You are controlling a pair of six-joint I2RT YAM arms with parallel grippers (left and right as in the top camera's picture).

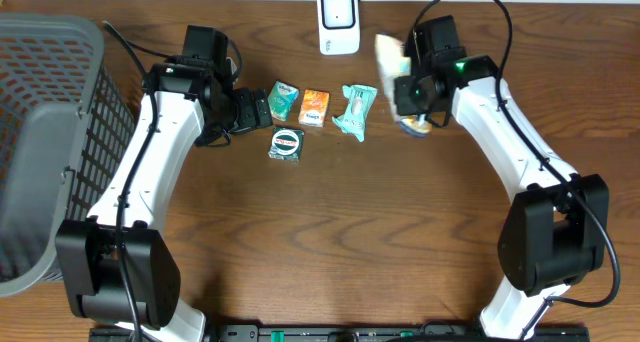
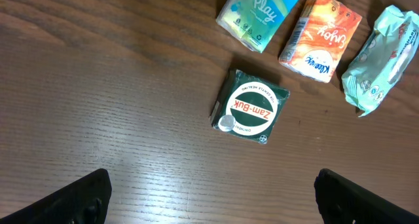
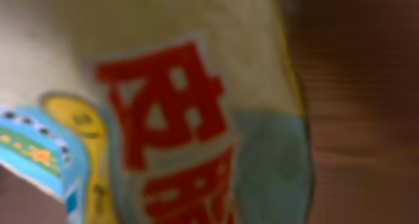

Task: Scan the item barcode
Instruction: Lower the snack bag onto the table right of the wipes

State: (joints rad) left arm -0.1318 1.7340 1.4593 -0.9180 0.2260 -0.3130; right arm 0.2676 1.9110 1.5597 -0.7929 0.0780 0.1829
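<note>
**Snack Packet Held Up Beside the Scanner**

The right gripper (image 1: 408,90) is clamped on a cream, blue and yellow packet (image 1: 388,57), holding it above the wooden table (image 1: 330,242) just right of the white scanner (image 1: 338,20) at the far edge, with a gap between them. The packet's long axis runs roughly from far to near, and its cream end is tilted toward the scanner. In the right wrist view it fills the frame as a blur of red characters, and the barcode side cannot be made out.

The left gripper (image 1: 250,110) hangs with its jaws spread wide and empty over a row of loose goods. Four items lie there: a green Play tissue pack (image 2: 260,11), an orange Kleenex pack (image 2: 321,37), a mint packet and a dark Zam-Buk box (image 2: 251,107) just in front of the first two. The mint packet lies closest to the held packet. One grey mesh basket (image 1: 40,132) stands at the left edge.
</note>
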